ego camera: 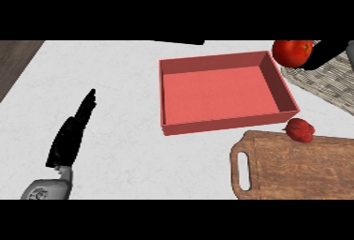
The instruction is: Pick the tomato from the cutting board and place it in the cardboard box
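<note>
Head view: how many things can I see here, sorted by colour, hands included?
Red: 3 (box, tomato, smaller red fruit)
Brown wood: 1 (cutting board)
Grey woven: 1 (mat)
Black: 3 (left hand, right hand, dark thing cut off at the top edge)
Total: 8

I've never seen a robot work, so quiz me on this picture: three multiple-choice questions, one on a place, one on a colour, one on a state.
1. Where is the tomato?
A) by the right hand, just past the box's far right corner
B) on the cutting board
C) under the left hand

2. What colour is the box?
A) blue
B) red
C) green

3. How is the left hand?
A) curled round a knife
B) resting in the box
C) open, fingers straight

Answers: A, the tomato shows against the black right hand, outside the box wall; B, walls and floor are both red; C, its fingers stretch straight over the counter with nothing in them.
</note>
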Robot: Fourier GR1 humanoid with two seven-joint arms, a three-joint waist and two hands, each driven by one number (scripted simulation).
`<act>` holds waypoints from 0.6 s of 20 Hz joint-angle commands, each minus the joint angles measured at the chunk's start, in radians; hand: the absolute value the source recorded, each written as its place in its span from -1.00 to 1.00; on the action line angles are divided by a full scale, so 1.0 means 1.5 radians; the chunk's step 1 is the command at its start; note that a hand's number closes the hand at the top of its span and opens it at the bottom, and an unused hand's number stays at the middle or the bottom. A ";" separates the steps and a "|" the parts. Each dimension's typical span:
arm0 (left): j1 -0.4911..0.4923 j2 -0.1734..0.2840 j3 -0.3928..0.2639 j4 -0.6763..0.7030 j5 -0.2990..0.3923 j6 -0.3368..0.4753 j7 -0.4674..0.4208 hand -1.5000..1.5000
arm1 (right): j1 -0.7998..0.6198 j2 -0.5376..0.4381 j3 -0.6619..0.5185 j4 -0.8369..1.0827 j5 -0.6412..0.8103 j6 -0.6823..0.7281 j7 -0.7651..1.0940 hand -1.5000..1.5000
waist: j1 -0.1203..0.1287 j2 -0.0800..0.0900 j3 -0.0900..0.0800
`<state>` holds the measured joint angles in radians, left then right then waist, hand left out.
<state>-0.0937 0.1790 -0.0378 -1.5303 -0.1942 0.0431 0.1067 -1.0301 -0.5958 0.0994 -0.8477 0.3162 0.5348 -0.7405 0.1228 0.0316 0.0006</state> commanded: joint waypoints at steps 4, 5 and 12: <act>0.023 0.007 0.010 -0.010 -0.002 0.004 -0.002 0.00 | -0.085 0.084 0.083 0.097 0.018 0.068 -0.068 1.00 | -0.017 -0.005 0.000; 0.011 0.004 0.019 0.004 0.007 0.005 -0.008 0.00 | -0.110 0.079 0.088 0.115 0.018 0.084 -0.065 1.00 | -0.020 -0.004 -0.001; 0.020 0.027 0.043 0.016 0.022 -0.016 -0.014 0.00 | -0.146 0.206 0.167 0.188 0.067 -0.002 -0.039 1.00 | -0.036 -0.007 -0.001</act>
<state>-0.0588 0.1987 0.0000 -1.5252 -0.1815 0.0398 0.0927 -1.2106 -0.3676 0.3028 -0.6465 0.3780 0.4840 -0.7169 0.0783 0.0211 -0.0005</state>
